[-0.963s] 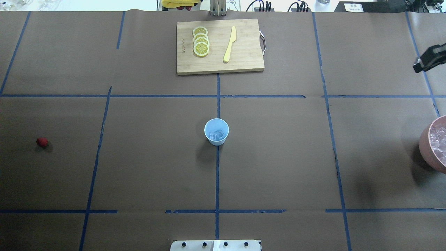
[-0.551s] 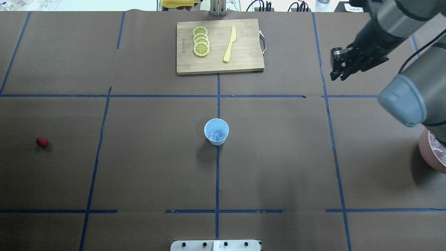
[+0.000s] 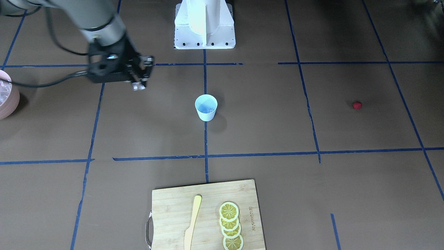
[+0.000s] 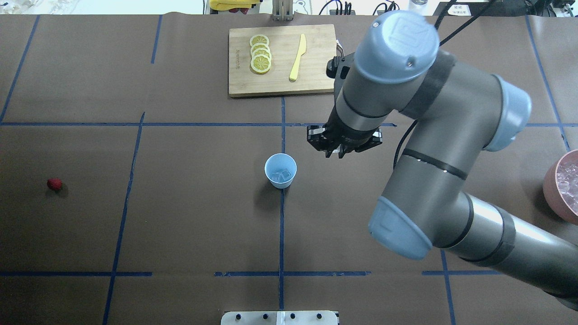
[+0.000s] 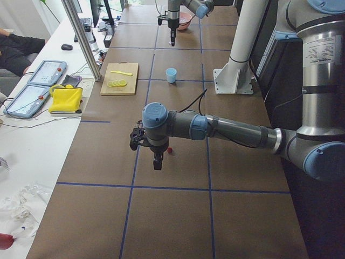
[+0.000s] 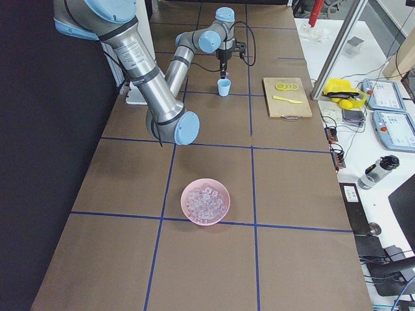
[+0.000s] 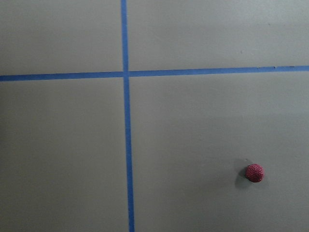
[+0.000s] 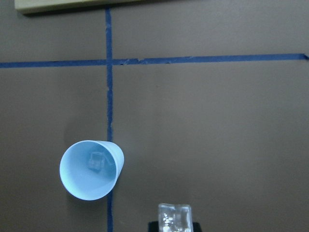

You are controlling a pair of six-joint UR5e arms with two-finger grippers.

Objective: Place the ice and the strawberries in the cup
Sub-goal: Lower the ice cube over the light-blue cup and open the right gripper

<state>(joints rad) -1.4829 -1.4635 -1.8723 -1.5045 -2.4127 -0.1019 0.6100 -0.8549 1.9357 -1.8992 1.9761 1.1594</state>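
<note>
Right gripper [image 4: 334, 155] is clamped narrow on one ice cube [image 8: 175, 218], which sits between the fingertips. It hangs clear of the table just beside the cup [image 4: 280, 170], on the robot's right and slightly further out, not over the rim. In the right wrist view the cup lies left of the held cube, with a gap between them. The cup stands upright on the centre tape line with ice [image 8: 95, 161] in it. The strawberry [image 4: 54, 183] is on the table far left, well apart from the cup. Left gripper [image 5: 157, 163] hovers near it, not touching. It shows only in the side view, so I can't tell whether it is wide or closed.
</note>
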